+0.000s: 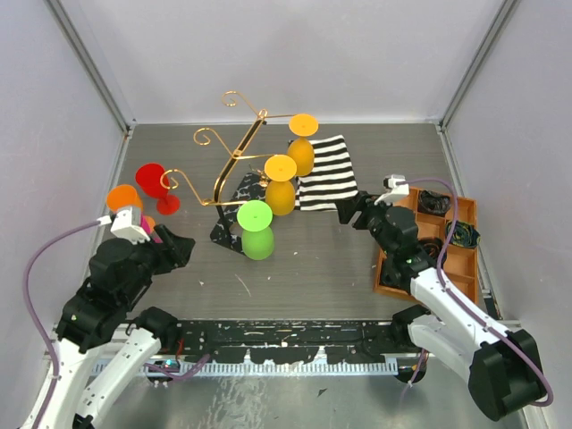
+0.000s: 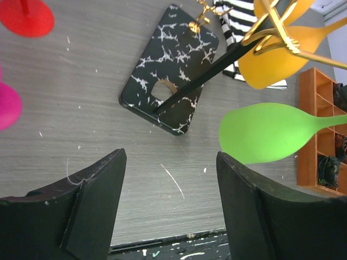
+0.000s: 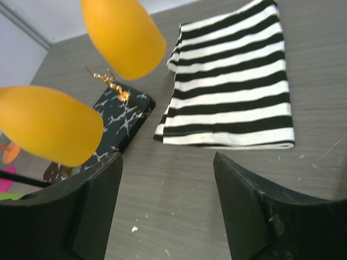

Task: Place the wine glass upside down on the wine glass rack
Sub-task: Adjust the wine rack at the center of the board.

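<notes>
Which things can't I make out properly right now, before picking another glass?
- Top view: pink glass mostly hidden by the left arm; orange glass partly too.
- Left wrist view: red glass cut off by top edge.
- Top view: orange tray's contents too small to name.

**Walled in around a grey table [image 1: 313,268]**

Closed off behind the table by a plain pale wall [image 1: 286,54], with matching panels [image 1: 45,134] to the left and right of it. Joined at the table's far corners by slanting metal posts [image 1: 89,63]. Lit evenly, without hard shadows on the table. Scuffed and flecked white toward the table's near edge, along a black perforated rail [image 1: 295,344].
</notes>
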{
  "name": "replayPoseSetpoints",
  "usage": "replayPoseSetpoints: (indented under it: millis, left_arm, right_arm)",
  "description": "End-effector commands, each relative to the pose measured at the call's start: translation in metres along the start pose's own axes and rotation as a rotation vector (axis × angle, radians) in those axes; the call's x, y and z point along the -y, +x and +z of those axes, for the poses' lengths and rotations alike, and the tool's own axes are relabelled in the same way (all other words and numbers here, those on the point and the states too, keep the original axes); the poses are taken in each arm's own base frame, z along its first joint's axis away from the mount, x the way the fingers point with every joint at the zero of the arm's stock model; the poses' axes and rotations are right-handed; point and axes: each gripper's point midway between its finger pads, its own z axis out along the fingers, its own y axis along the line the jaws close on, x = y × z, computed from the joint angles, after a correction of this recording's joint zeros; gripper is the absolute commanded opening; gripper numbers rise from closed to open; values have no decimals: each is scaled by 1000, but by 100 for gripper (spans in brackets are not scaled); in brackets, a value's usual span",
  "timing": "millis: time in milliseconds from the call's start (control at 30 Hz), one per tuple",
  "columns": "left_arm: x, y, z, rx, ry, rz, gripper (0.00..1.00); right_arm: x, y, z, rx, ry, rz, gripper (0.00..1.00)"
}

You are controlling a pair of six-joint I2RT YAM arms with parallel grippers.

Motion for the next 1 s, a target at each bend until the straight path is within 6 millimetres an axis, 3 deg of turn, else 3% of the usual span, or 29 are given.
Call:
replayPoseSetpoints:
  millis: [0,333,500,667,967]
  left_arm:
    - [-2,4,19,21,-37,-155,76]
    - [-15,7,73,231,-35,-374,85]
    - [-10,2,96,273,-13,-397,87]
    - [-9,1,114,282,-29,-400,93]
    - [6,16,131,203,29,-395,94]
  right_arm:
    - [-11,9,-8,-58,-50,46,73]
    - [-10,20,-16,-91,-51,72,74]
    - [-9,30,-17,-121,-56,85,74]
    - [-13,33,-17,-143,-71,105,74]
    - [-16,32,-16,-153,-82,106,74]
